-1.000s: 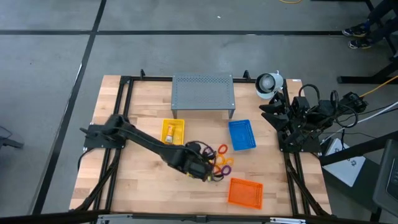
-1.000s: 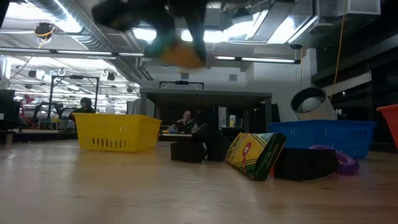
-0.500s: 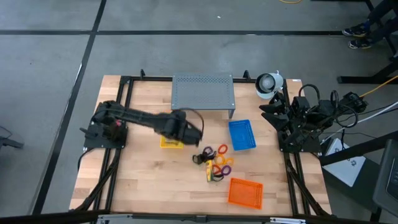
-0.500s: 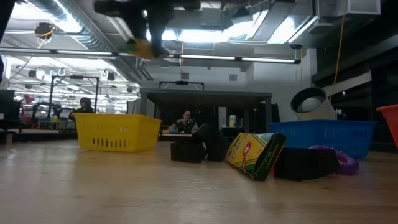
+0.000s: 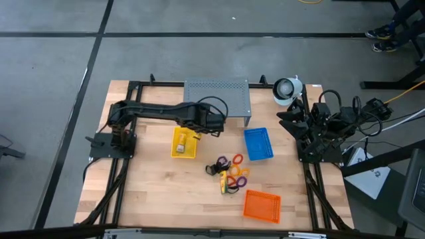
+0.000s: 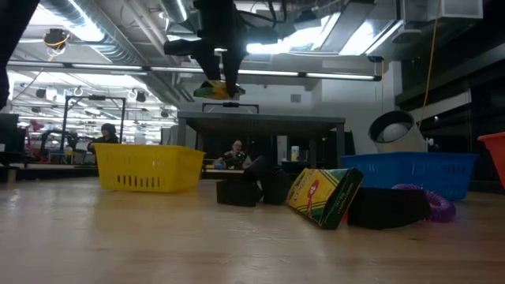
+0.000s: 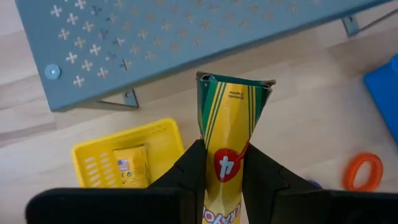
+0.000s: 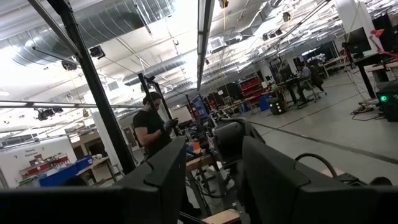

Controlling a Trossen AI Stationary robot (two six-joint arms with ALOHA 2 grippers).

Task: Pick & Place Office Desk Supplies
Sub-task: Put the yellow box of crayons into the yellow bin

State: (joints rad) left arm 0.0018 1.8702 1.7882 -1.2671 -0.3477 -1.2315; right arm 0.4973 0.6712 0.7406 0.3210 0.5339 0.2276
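My left gripper (image 5: 203, 124) hangs high over the table between the yellow tray (image 5: 174, 151) and the grey perforated stand (image 5: 216, 95), shut on a yellow-and-green packet (image 7: 229, 118). In the low view this packet (image 6: 215, 90) shows under the gripper, well above the table. Another packet (image 7: 127, 168) lies flat in the yellow tray. Coloured loops (image 5: 236, 174), black clips (image 5: 214, 168) and one more packet (image 6: 324, 196) lie together on the wood at mid-table. My right gripper (image 8: 214, 171) is folded back at the right edge, open, facing the room. My left gripper pinches the packet's near end (image 7: 222, 169) between its two fingers, one on each side. The packet narrows where the fingers (image 7: 189, 171) meet it. The fingers slant steeply down and lie along the packet, which sticks out past them, lifted clear of everything.
A blue tray (image 5: 258, 144) stands right of centre and an orange tray (image 5: 261, 204) near the front. A white lamp-like device (image 5: 287, 89) sits at the far right corner. A black frame (image 5: 133, 89) runs round the table. People show in the room behind.
My left gripper has carried the packet from above the pile of loops toward the table's far edge, rising a little and turning, to a spot beside the grey stand. It has stayed shut on the packet. The things on the table have not moved.
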